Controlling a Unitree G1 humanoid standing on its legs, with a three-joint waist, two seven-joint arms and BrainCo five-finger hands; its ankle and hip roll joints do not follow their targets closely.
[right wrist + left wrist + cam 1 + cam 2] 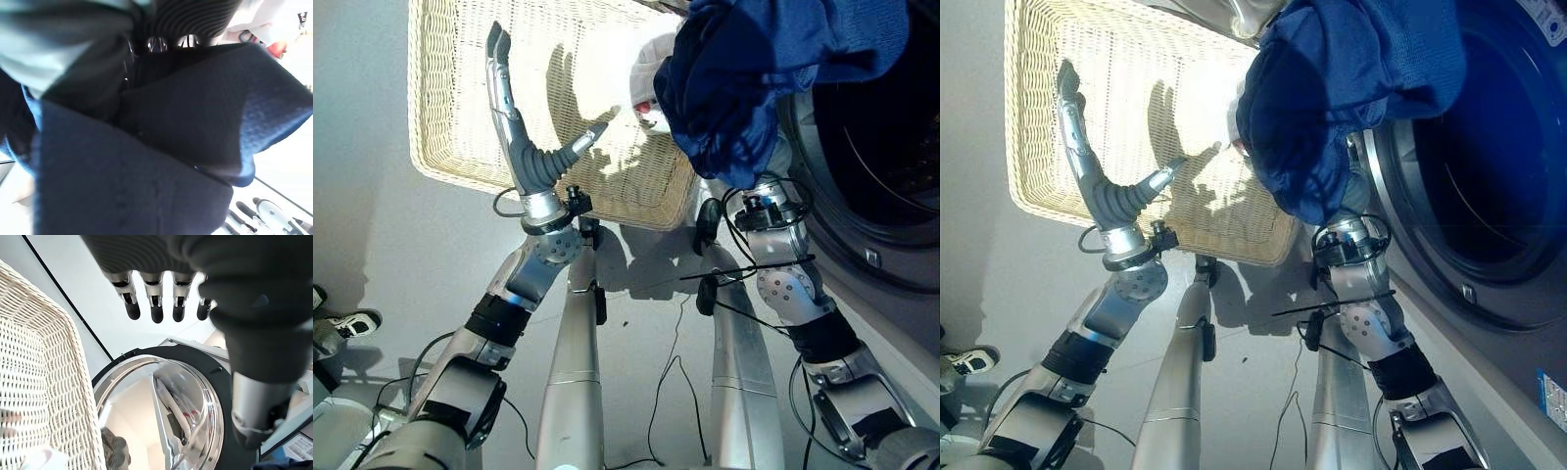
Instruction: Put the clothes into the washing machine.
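Observation:
A dark blue garment hangs bunched high in front of the washing machine's open drum, draped over my right hand, which it covers down to the wrist. In the right wrist view the blue cloth lies right against the hand. A white garment with a red patch lies in the wicker basket, partly behind the blue one. My left hand is raised over the basket's near side, open, fingers straight, thumb spread, holding nothing.
The machine's round glass door stands open beside the basket's woven wall. A person's shoe rests on the pale floor at the lower left. Bare floor lies in front of the basket.

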